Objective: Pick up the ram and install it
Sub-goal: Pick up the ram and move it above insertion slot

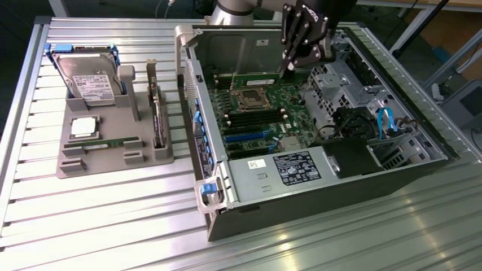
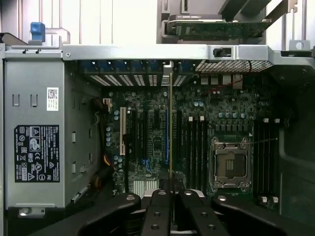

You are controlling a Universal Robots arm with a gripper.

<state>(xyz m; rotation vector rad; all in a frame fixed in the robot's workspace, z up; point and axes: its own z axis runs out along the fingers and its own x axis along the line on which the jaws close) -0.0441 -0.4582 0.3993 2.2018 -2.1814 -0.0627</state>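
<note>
My gripper (image 1: 290, 66) hangs over the open computer case (image 1: 316, 169), shut on the ram (image 1: 256, 80), a long thin green stick held above the motherboard's far end. In the wrist view the ram (image 2: 171, 128) shows edge-on as a thin line reaching out from between the black fingers (image 2: 158, 211), over the motherboard and between the card slots and the dark memory slots (image 2: 194, 147). The empty processor socket (image 2: 230, 164) lies beside those slots. A second green stick (image 1: 98, 145) lies on the grey holder (image 1: 113, 164) on the exterior view's left.
The grey holder also carries a hard drive (image 1: 89, 79), a square silver processor (image 1: 83, 127) and an upright card (image 1: 157, 113). Inside the case are a power supply box (image 1: 290, 169), blue cables (image 1: 385, 121) and the drive cage (image 1: 331, 84). The slatted metal table (image 1: 98, 226) surrounds everything.
</note>
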